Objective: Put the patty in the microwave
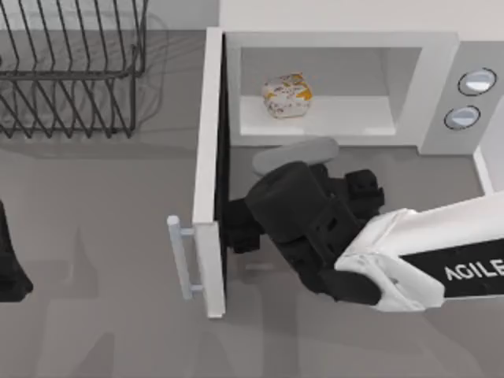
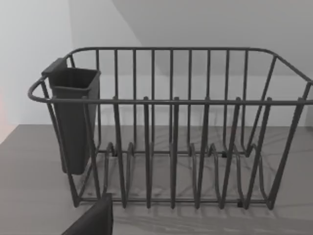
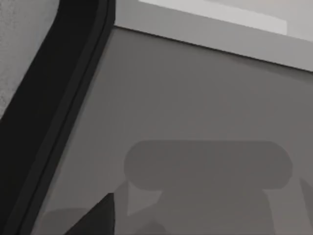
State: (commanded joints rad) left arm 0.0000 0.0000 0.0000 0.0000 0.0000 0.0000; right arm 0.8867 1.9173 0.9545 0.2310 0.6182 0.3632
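Observation:
The patty (image 1: 287, 96), a cream lump with orange-yellow specks, lies on the floor of the microwave (image 1: 441, 55), towards the left of the cavity. The microwave door (image 1: 209, 157) stands swung out towards the front, its bar handle (image 1: 183, 260) on the outer side. My right gripper (image 1: 240, 228) is low in front of the cavity, against the door's inner face, open with nothing in it. The right wrist view shows the door's dark edge (image 3: 49, 122) close by and one fingertip (image 3: 98, 220). My left arm (image 1: 9, 268) is parked at the table's left edge.
A black wire dish rack (image 1: 71, 71) stands at the back left; in the left wrist view the dish rack (image 2: 171, 147) carries a dark cutlery holder (image 2: 73, 117) on one corner. Two round knobs (image 1: 471, 98) sit on the microwave's grey panel.

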